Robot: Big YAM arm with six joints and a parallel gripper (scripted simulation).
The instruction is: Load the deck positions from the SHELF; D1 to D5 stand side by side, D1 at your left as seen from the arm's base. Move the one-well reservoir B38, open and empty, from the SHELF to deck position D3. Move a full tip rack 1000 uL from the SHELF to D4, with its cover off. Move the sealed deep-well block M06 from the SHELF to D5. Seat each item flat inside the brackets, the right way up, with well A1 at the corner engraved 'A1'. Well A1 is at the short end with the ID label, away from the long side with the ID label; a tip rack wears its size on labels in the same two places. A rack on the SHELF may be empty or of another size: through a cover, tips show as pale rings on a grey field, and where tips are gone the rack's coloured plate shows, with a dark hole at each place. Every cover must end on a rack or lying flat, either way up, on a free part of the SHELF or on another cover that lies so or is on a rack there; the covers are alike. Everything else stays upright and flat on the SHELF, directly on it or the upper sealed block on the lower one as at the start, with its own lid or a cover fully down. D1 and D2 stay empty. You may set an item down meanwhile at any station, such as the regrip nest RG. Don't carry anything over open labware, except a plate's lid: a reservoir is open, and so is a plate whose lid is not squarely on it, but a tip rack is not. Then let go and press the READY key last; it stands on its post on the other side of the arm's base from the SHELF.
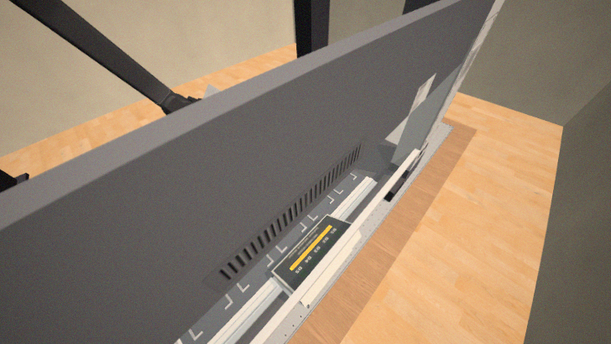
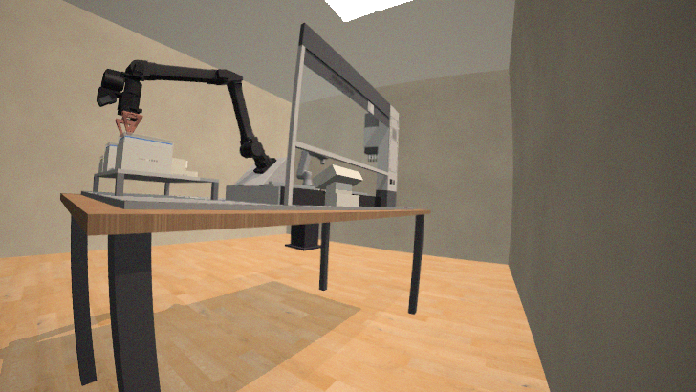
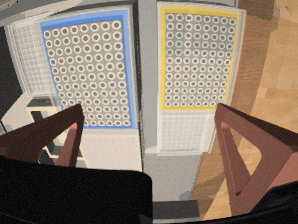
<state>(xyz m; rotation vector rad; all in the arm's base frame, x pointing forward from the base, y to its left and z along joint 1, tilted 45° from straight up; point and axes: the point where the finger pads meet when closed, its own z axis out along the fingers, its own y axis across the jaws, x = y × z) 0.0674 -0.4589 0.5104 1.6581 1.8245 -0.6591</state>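
Observation:
My gripper [image 3: 149, 110] is open and empty, with its brown fingers wide apart. In the wrist view it hangs over the SHELF, above the gap between two covered tip racks. The blue-edged rack [image 3: 93, 72] at the left shows pale rings on a grey field all over. The yellow-edged rack [image 3: 197, 56] at the right shows smaller pale rings all over. In the exterior view the gripper [image 2: 127, 125] is just above the top of a tall covered rack [image 2: 145, 153] on the SHELF [image 2: 156, 177]. I cannot read any labels. The reservoir and the deep-well block are not clearly in view.
A white gridded item [image 3: 23, 50] lies left of the blue-edged rack. In the top view a big grey panel [image 1: 213, 170] hides most of the scene. Below it are white deck brackets [image 1: 299, 226] and a dark display with a yellow bar [image 1: 310, 252]. The machine frame [image 2: 340, 121] stands right of the arm's base.

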